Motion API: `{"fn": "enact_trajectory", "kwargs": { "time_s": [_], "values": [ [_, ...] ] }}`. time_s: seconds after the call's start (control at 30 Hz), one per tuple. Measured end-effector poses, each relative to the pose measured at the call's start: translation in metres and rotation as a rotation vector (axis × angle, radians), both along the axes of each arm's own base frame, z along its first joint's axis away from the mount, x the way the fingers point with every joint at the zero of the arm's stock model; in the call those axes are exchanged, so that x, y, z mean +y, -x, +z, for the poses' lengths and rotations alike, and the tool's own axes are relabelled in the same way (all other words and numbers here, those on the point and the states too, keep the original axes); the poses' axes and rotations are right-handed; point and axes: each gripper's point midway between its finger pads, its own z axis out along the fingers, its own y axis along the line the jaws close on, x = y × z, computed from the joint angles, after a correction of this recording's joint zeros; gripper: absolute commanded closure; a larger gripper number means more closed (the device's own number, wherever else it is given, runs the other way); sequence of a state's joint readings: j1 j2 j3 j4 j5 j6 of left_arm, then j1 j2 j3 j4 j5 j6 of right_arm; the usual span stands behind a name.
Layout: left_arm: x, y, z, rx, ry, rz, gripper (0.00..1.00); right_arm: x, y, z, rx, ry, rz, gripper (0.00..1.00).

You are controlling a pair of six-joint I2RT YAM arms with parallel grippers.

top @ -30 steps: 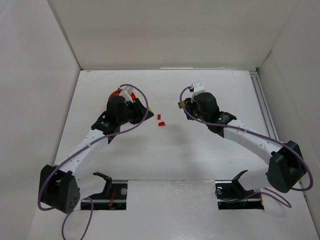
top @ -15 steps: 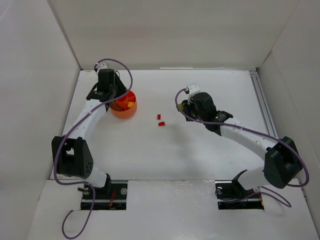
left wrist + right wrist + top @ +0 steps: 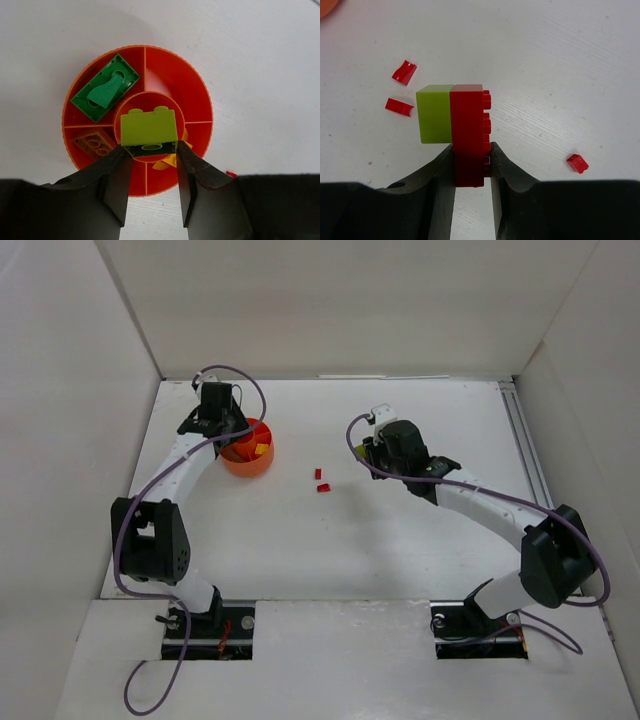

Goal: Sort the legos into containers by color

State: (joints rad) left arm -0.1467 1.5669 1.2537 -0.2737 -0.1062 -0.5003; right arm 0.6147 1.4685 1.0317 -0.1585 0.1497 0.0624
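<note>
**Though partly hidden from overhead, plain at the wrists: one brick load in each gripper**

Left gripper [image 3: 151, 148]: closed to brick width on a lime brick [image 3: 149, 127], fingers pressing its two short ends. Long axis crosswise between the fingers, studs pointing away from the wrist camera, hollow underside facing it. Placed directly over the round middle compartment of the orange bowl [image 3: 196, 90]; touching the floor or hanging above it, cannot tell. Bowl close to the far-left corner of the bench [image 3: 400, 540].

In the outer compartments:
- a dark green brick [image 3: 129, 75], lying diagonally, with a curved green piece [image 3: 106, 91] on top
- a translucent brown brick [image 3: 95, 145]
- a yellow piece [image 3: 167, 161], half hidden by the right-hand finger

Right gripper [image 3: 471, 149]: closed narrow on the near end of a red brick [image 3: 467, 125]. Long axis pointing straight out from the fingers, studs facing right in the wrist view. Joined flat to its smooth left side, a second lime brick [image 3: 435, 114], shorter and clear of the fingers. Positioned toward the far edge, right of the middle.

Loose on the white surface are two curved red pieces [image 3: 404, 72], left of the pair near mid-bench, and a small red piece [image 3: 577, 163] to the right.

From overhead: bowl, brown brick, yellow piece and the two curved red pieces visible, held loads covered by the wrists except for the right one's lime brick. Green brick shown only by the left wrist view, small red piece only by the right.
</note>
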Motion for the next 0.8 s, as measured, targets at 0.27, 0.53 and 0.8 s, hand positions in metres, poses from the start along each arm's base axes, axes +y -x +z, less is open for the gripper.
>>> {"fn": "enact_trajectory", "kwargs": {
  "time_s": [0.27,0.53,0.8],
  "values": [
    [0.003,0.0,-0.013,0.038,-0.019,0.009,0.64,-0.002,0.002,-0.003,0.011,0.013,0.003,1.0],
    [0.004,-0.001,-0.013,0.036,-0.035,0.0,0.35,-0.003,0.004,0.002,0.003,0.009,0.003,0.98],
    [-0.006,0.0,-0.005,0.012,0.006,-0.047,0.27,-0.001,0.009,0.011,-0.022,0.011,0.055,0.98]
  ]
}}
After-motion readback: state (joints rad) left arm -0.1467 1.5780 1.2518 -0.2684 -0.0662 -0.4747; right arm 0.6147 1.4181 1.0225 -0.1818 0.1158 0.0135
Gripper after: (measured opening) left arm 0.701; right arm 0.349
